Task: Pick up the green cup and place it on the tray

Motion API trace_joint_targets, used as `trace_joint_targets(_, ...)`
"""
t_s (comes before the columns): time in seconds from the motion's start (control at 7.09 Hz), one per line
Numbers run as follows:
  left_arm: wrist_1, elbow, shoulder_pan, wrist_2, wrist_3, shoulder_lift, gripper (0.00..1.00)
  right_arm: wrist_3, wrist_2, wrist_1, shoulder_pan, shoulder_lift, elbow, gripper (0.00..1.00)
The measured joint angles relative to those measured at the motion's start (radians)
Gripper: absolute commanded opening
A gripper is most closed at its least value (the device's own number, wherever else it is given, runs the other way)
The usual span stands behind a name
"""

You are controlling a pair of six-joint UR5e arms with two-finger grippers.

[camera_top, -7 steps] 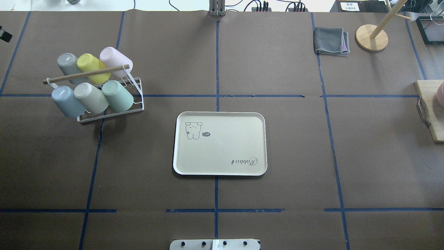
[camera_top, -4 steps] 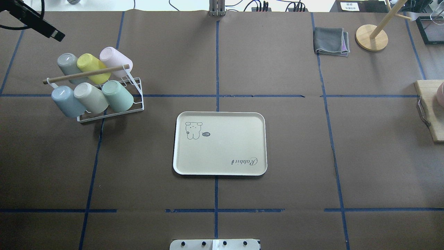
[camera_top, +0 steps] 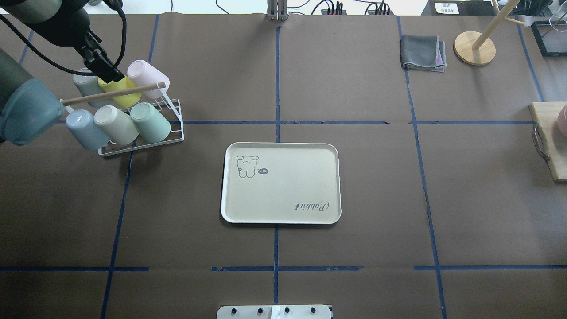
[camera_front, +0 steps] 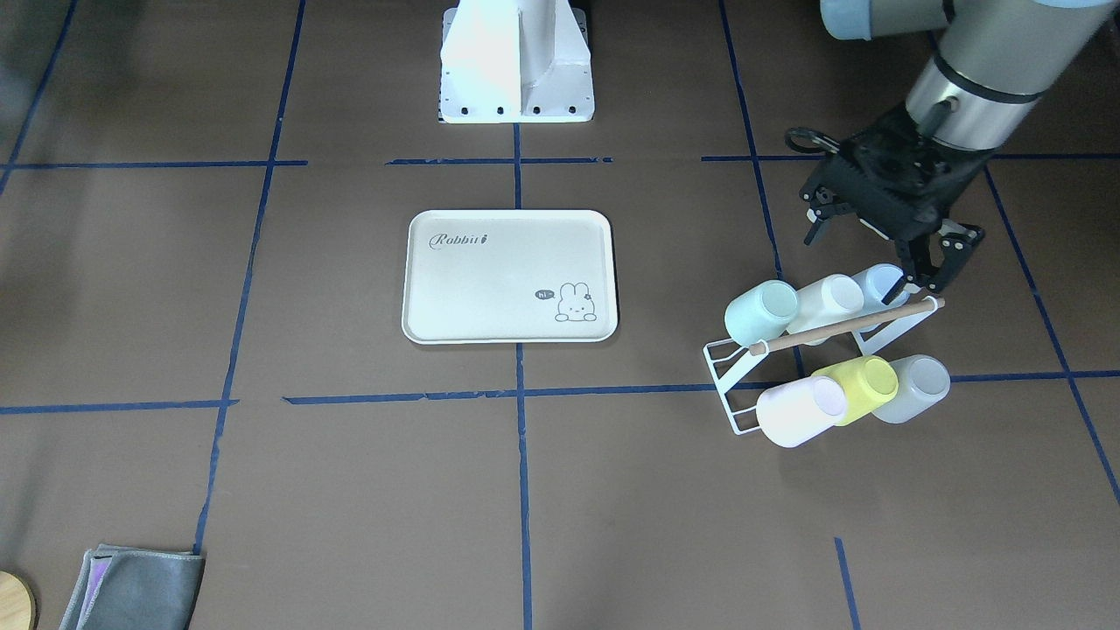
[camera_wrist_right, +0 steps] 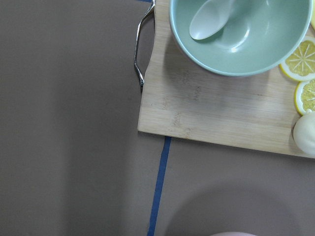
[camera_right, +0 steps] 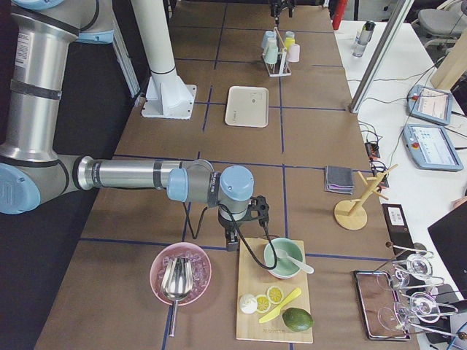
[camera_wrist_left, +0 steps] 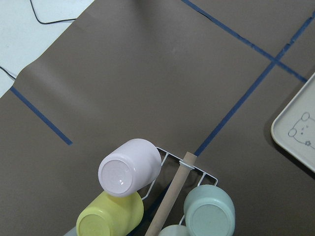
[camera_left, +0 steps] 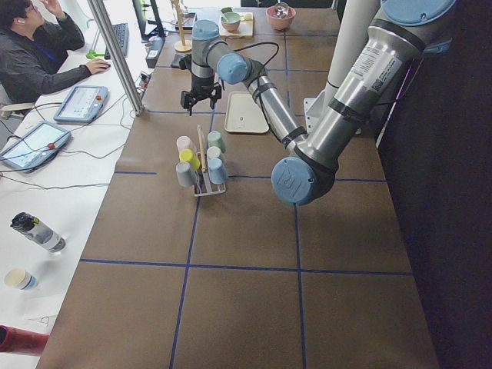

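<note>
The left arm (camera_top: 27,110) has swung in from the far left corner of the table (camera_top: 354,88), and the left gripper (camera_top: 108,73), out by the edge a moment ago, now hangs over the rack (camera_top: 173,133), right above the yellow cup (camera_top: 120,92).

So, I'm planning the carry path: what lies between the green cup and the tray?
In the overhead view, only the white wire rack's end beside the green cup, then bare brown table paper up to the tray.
</note>
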Motion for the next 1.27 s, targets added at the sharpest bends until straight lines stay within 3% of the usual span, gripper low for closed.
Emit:
trace_joint_targets(0.42, 0.267, -0.087, 0.210, 0.387, 0.194, -0.040, 1.00, 0.000, 0.008, 0.000, 0.000, -0.006, -0.004, 1.00)
trace_joint_targets(0.85, 0.425, -0.097, 0.342, 0.665, 0.411, -0.086, 1.00, 0.000, 0.010, 0.000, 0.000, -0.013, -0.005, 1.00)
trace_joint_targets(0.99, 0.441, -0.089, 0.378, 0.741, 0.479, -0.091, 1.00, 0.000, 0.010, 0.000, 0.000, -0.013, -0.006, 1.00)
trace_joint_targets(1.27, 0.450, -0.045, 0.410, 0.808, 0.518, -0.100, 1.00, 0.000, 0.011, 0.000, 0.000, -0.014, -0.007, 1.00)
